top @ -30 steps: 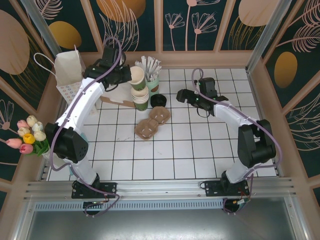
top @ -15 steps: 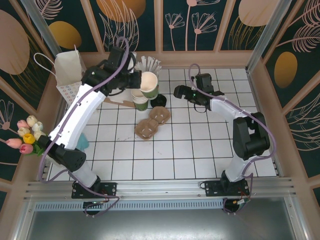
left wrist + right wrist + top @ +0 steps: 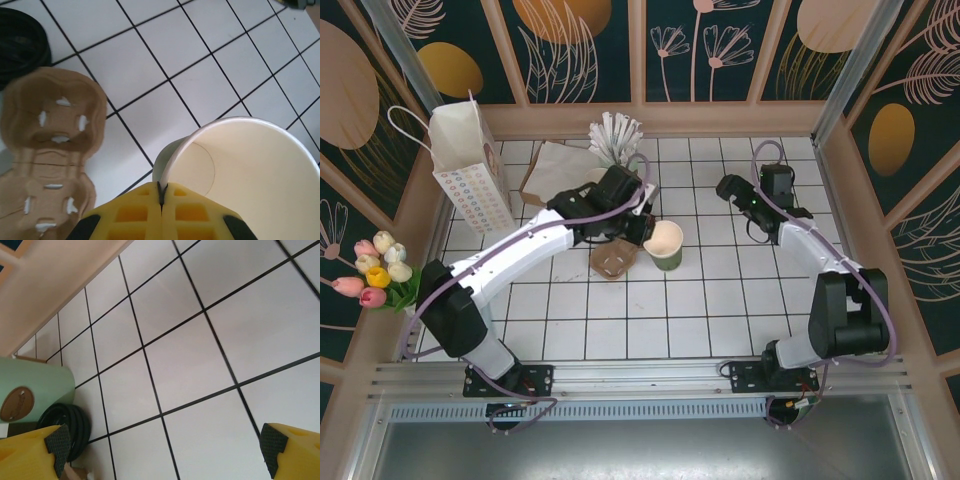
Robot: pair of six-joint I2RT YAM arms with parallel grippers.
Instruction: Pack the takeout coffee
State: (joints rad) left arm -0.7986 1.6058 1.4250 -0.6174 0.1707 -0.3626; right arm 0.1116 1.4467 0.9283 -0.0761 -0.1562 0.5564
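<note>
The small dark green paper cup with a cream inside (image 3: 666, 247) is in the middle of the white tiled desk (image 3: 720, 300), just right of the brown two-hole pulp carrier (image 3: 615, 259). It is tilted, its open mouth turned up and toward the left arm; whether its base touches the desk I cannot tell. The left arm's fingers (image 3: 161, 199) are pressed together on the cup's near rim, whose edge runs into the seam between them. The cup's long axis therefore points away from those fingers, and the carrier's holes lie close by on their left. The tall white paper bag (image 3: 470, 165) stands well apart at the far left. The right arm's fingers (image 3: 725, 187) hang wide apart, holding nothing, farther from the cup
</note>
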